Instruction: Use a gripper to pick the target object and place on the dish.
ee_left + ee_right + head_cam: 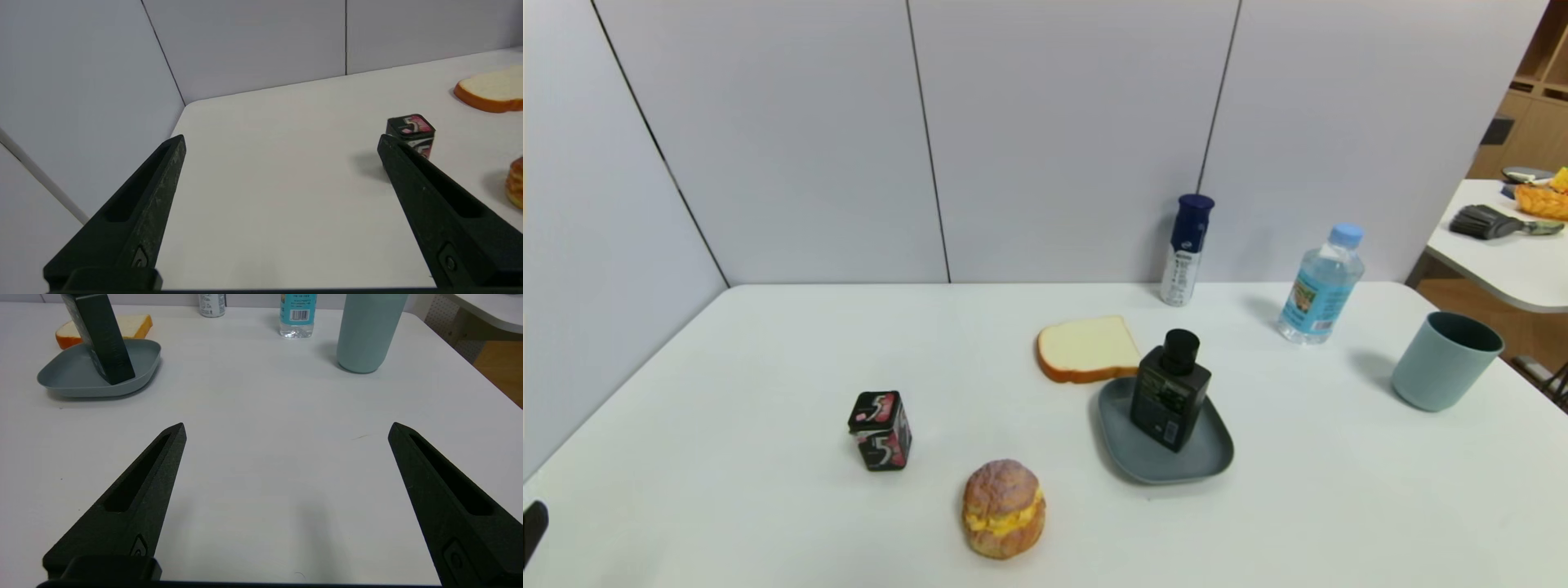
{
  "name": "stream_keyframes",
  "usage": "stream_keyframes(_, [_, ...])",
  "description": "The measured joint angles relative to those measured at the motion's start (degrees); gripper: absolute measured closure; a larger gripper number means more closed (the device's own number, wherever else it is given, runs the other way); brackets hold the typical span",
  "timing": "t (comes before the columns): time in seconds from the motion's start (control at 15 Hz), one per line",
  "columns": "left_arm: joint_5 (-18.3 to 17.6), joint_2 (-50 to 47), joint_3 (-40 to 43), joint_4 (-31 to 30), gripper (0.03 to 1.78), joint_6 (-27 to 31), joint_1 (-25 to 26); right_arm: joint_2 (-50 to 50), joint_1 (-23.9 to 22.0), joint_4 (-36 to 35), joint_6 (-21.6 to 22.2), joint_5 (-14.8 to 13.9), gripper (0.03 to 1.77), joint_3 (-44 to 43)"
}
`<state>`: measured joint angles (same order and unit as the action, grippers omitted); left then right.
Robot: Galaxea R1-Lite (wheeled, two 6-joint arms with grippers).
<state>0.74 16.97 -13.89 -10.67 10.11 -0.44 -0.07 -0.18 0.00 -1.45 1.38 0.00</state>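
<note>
Across the white surface (768,490) the things are spread out, with grey wall panels behind it. Toward its right edge stands a light teal cup (1445,359), and a clear water bottle (1320,284) with a blue cap stands near the back, right of a tall navy-capped spray can (1186,249) by the wall. Near the middle lies the grey-blue dish (1168,461), and the dark squarish bottle (1170,392) with its round black cap stands upright on it, toward the dish's far side, barcode facing the camera. A slice of bread (1086,349) lies just behind the dish, its crust touching or nearly touching the rim; which one cannot be told. Nearer the front sits a round cream-filled bun (1003,508), and to its left, well apart from the dish, a black-and-pink gum box (880,429).

Both arms hang back at the near side. The left pincer (281,143) has its fingers spread wide over bare surface, the gum box just beyond one fingertip. The right pincer (286,426) is likewise spread apart, holding nothing, with the dish and bottle well off ahead of it.
</note>
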Motion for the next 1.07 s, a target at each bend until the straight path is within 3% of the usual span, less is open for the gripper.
stream_keyframes(0.47, [-1.7, -14.5, 13.0, 5.4, 0.12, -0.3, 0.5, 0.0, 0.0, 0.0, 0.0, 0.0, 0.09, 0.0])
stream_keyframes(0.67, [-3.2, -16.4, 13.7, 11.1, 0.12, -1.2, 0.5, 0.0, 0.0, 0.0, 0.0, 0.0, 0.09, 0.0])
stream_keyframes(1.07, [-3.3, -17.0, 13.8, 11.2, 0.12, -3.1, 0.5, 0.0, 0.0, 0.0, 0.0, 0.0, 0.09, 0.0])
